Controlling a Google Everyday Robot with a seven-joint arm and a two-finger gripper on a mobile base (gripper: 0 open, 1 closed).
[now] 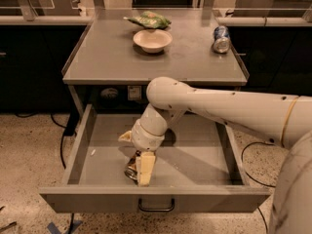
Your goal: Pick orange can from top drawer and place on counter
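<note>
Can first: small dented metallic orange can (130, 170) sits near front-centre of wide shallow grey metal top drawer (200, 162), which is open, w/ robot's cream gripper (140, 173) down on it from above, can showing just at its picture-left edge. Grip is not closed on it; can't tell which way can's long axis runs. Count: 1 orange can, 1 gripper, 1 drawer; on flat grey counter (122, 62) 1 blue & silver can (221, 38), 1 pale bowl (152, 39), 1 green packet (148, 20)
</note>
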